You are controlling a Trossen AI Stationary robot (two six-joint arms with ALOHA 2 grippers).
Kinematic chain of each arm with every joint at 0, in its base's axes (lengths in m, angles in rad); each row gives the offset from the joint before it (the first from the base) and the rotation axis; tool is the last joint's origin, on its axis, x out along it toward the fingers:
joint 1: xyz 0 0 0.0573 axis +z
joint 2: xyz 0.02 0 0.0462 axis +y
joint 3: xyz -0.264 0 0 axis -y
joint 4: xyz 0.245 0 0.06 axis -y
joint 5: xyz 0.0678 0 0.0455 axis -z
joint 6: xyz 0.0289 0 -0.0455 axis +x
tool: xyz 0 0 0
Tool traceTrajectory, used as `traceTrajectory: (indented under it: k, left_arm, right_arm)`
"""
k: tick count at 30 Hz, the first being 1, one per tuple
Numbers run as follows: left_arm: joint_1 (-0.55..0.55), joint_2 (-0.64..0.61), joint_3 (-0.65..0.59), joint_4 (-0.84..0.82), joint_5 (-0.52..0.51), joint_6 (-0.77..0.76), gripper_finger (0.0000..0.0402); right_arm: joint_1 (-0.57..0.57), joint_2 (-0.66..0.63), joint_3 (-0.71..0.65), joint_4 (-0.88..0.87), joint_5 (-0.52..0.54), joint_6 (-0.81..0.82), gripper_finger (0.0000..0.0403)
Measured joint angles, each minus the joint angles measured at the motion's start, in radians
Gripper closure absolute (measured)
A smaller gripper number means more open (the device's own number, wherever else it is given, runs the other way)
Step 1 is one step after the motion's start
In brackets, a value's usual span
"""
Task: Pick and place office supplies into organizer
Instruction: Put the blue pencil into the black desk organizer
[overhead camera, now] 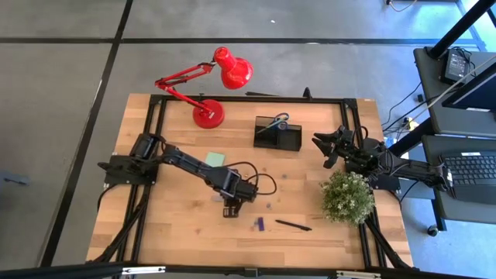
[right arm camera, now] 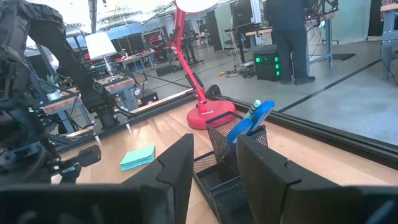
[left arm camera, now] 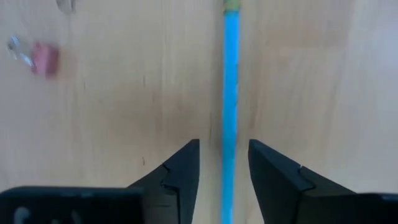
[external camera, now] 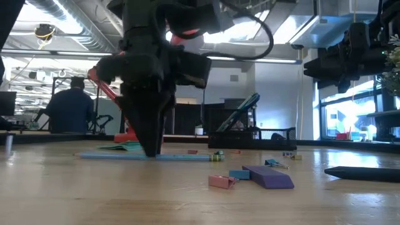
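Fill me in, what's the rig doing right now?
Desk tidy-up in progress. The left end effector is down at the table, fingers open on either side of a light-blue pencil lying flat on the wood; no grip yet. The right end effector waits raised beside the black organizer, which already holds the blue-handled scissors. The green sticky-note pad, a black pen and a purple piece are still out.

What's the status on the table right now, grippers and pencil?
Left gripper open, down at the table, fingers astride the light-blue pencil, which lies flat. Right gripper waiting beside the organizer, holding nothing. Nothing blocking the pencil.
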Motion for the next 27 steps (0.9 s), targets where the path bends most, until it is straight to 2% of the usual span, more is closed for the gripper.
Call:
traceTrajectory:
  k: [10,27]
  left_arm:
    - [0.011,-0.003,0.092,-0.022,-0.001,0.063,0.0276]
    - [0.053,0.003,0.116,0.159,-0.029,0.091,0.0279]
  right_arm:
    - [0.000,0.000,0.000,0.000,0.000,0.000,0.0276]
    - [0.000,0.000,0.000,0.000,0.000,-0.030,0.0276]
